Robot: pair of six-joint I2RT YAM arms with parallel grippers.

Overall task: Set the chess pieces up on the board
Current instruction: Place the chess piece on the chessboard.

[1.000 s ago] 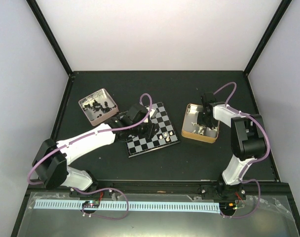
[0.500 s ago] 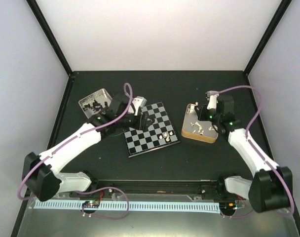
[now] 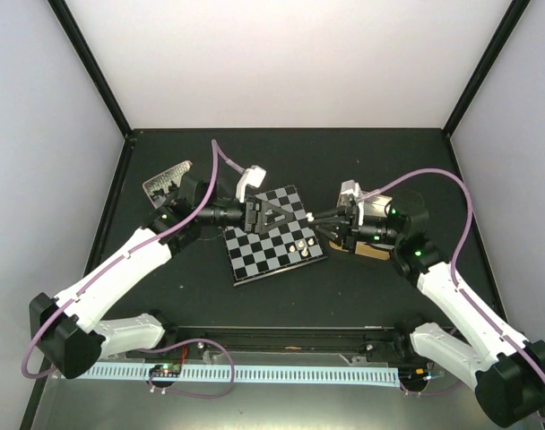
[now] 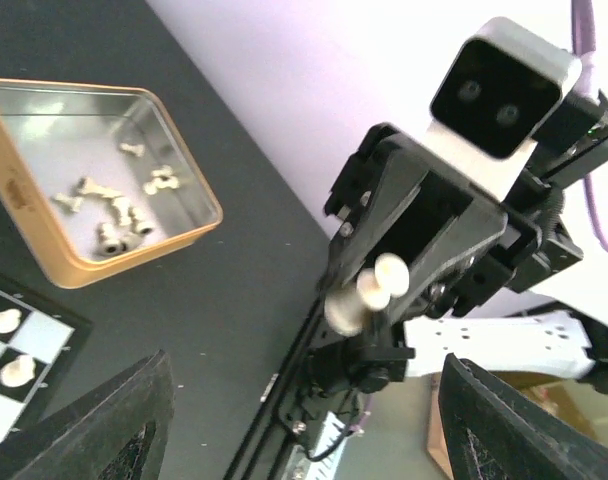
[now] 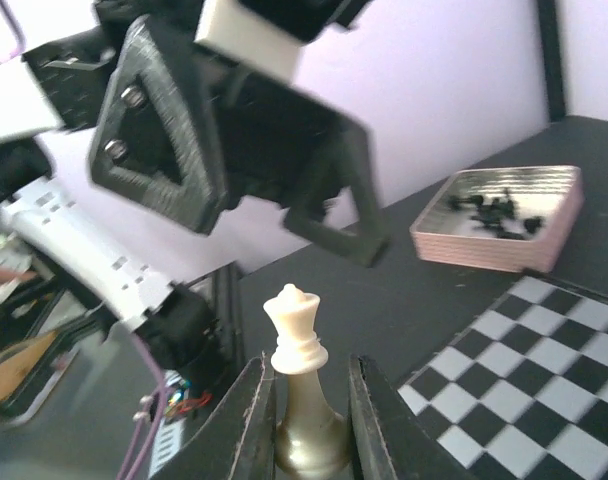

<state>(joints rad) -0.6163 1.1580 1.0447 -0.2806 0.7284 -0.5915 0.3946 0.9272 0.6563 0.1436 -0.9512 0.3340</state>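
The right gripper (image 5: 311, 390) pinches a cream-white queen (image 5: 300, 325) by its base, above the middle of the chessboard's right edge. The left gripper (image 3: 281, 211) gapes wide opposite. The queen looks light, rigid and slippery; best gripped at its slim stem.

The flat square chessboard (image 3: 277, 235) carries alternating black and silvery-grey checks inside a thin pale rim. The turned chess piece (image 5: 299, 328) is cream-white, shading olive toward its base. The small chess figures (image 5: 484, 203) in the pinkish square tray (image 5: 484, 252) are black; the square metal tin (image 4: 14, 185) is tan-orange outside, silver inside.
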